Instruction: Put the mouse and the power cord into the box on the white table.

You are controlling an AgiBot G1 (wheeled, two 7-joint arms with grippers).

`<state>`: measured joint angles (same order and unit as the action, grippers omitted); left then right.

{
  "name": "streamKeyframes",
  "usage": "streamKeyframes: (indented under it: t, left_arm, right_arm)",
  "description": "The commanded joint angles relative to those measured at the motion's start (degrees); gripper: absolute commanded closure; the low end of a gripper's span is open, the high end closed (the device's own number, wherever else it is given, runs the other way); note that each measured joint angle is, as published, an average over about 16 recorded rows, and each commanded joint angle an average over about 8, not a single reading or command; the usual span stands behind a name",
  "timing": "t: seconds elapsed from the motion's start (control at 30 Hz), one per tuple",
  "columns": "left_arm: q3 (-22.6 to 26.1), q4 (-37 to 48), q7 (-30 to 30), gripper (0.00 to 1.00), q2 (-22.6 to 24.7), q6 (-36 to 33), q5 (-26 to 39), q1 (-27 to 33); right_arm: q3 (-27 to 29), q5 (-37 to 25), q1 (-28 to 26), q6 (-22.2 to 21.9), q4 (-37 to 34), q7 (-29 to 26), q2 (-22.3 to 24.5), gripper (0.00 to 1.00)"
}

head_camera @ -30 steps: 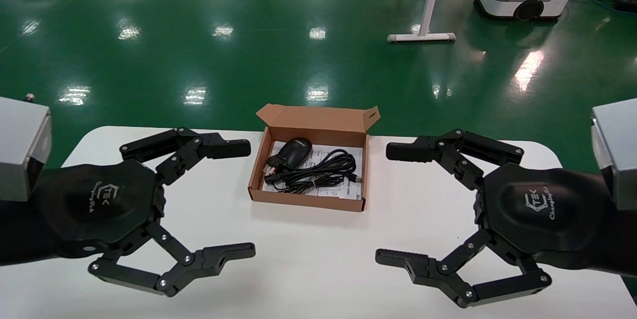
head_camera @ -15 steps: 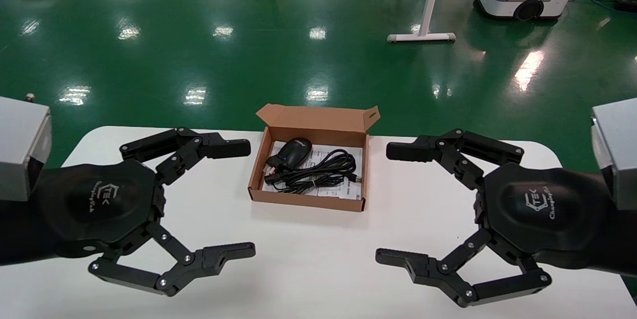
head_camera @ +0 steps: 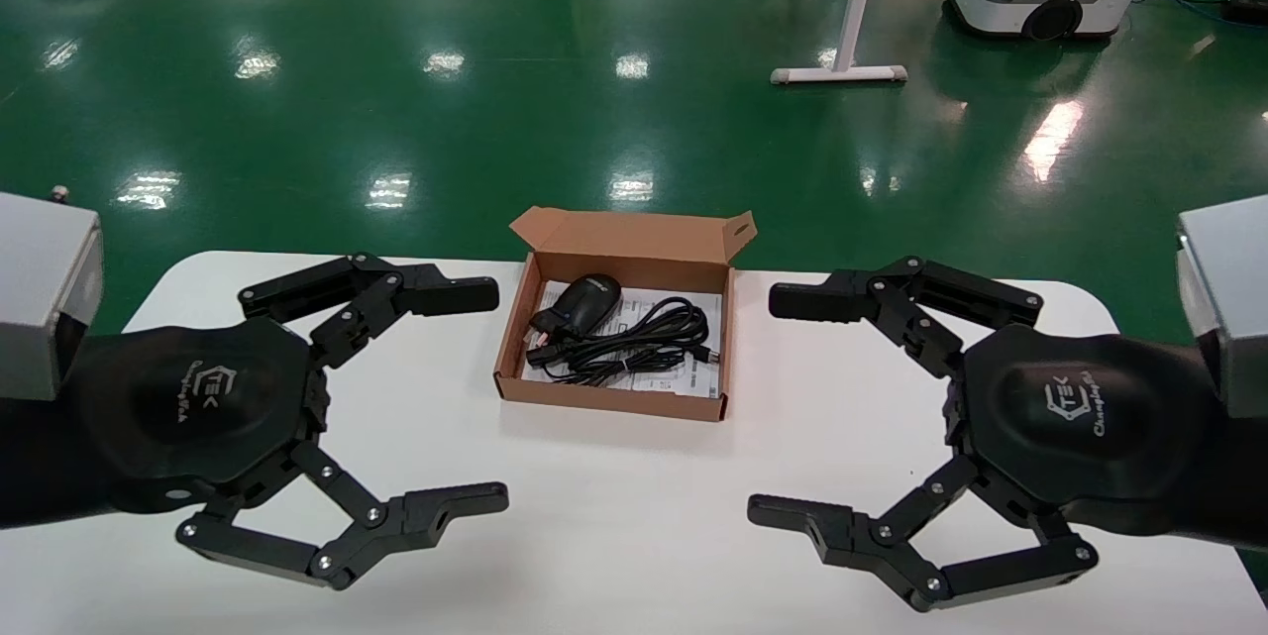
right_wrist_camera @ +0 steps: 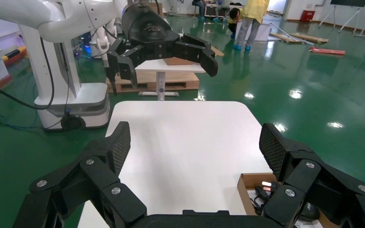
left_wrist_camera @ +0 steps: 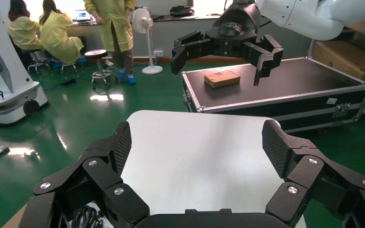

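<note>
A brown cardboard box sits at the middle of the white table, toward its far edge, with its hinged lid standing open at the back. Its long axis runs from left to right. Inside, on a white printed sheet, the mouse lies at the back left corner, and the power cord lies coiled just in front of it and to its right, touching it.

The left end effector hovers over the table to the left of the box, fingers spread wide and holding nothing. The right end effector mirrors it to the right, also wide and empty. Each points inward at the box, and both look about equally near.

Judging by this, both items are already packed; only the lid remains open.
</note>
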<state>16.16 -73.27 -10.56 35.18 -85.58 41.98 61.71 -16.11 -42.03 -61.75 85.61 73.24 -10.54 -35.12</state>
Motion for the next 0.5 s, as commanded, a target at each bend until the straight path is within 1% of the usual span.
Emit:
streamKeyframes:
  t: [0.03,0.5]
  left_arm:
    - [0.0,0.0,0.0,0.0,0.0,0.0,0.0,0.0]
    - [0.0,0.0,0.0,0.0,0.0,0.0,0.0,0.0]
  right_arm:
    - [0.0,0.0,0.0,0.0,0.0,0.0,0.0,0.0]
    - [0.0,0.0,0.0,0.0,0.0,0.0,0.0,0.0]
